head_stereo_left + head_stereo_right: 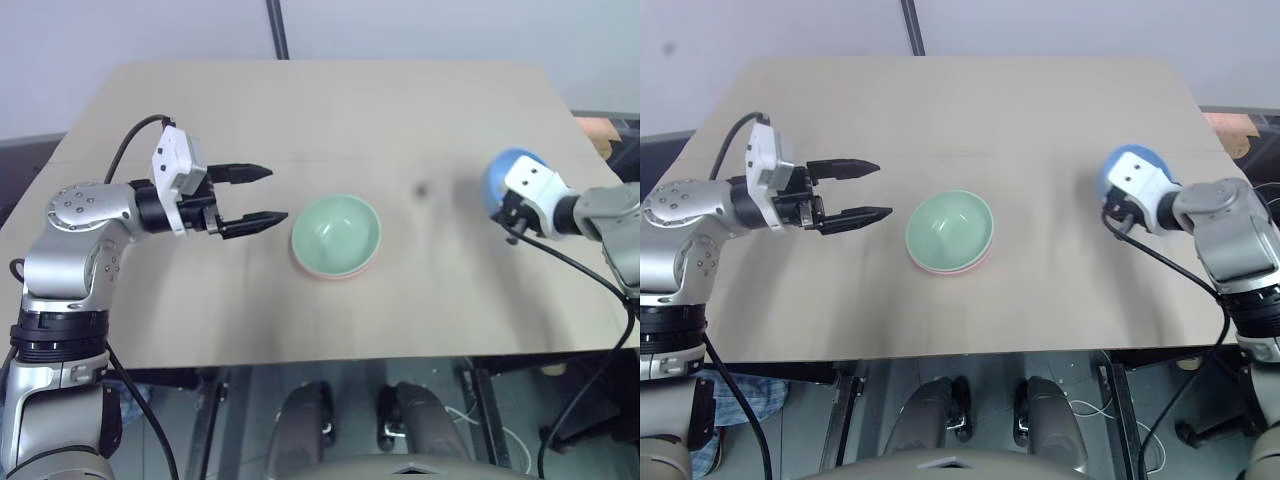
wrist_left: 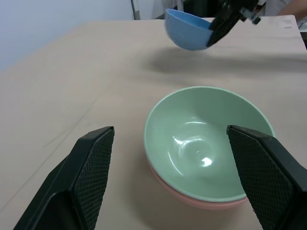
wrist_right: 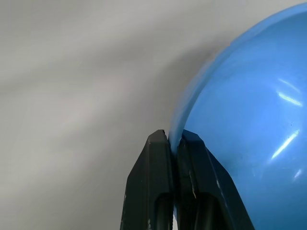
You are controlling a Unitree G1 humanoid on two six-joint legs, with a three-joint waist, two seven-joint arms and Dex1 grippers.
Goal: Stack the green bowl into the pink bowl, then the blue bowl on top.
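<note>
Now right fingers (image 3: 173, 143) pinch the blue bowl's (image 3: 249, 124) rim; left fingers (image 1: 262, 195) spread wide.

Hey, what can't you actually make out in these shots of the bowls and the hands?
- Pink bowl: the green bowl nested inside hides all but its rim.
- Blue bowl: head views, largely covered by the right hand pinching its rim; right wrist view cuts it off at the edge.
- Right hand's fingers: head views, hidden behind its wrist.

You are looking at evenly bright, soft overhead light. Small glints are showing inside the green bowl (image 2: 206, 143), and a diffuse shadow is lying on the table (image 2: 72, 86) under the blue bowl (image 2: 188, 29). The blue bowl and table are blurring in the right wrist view.
</note>
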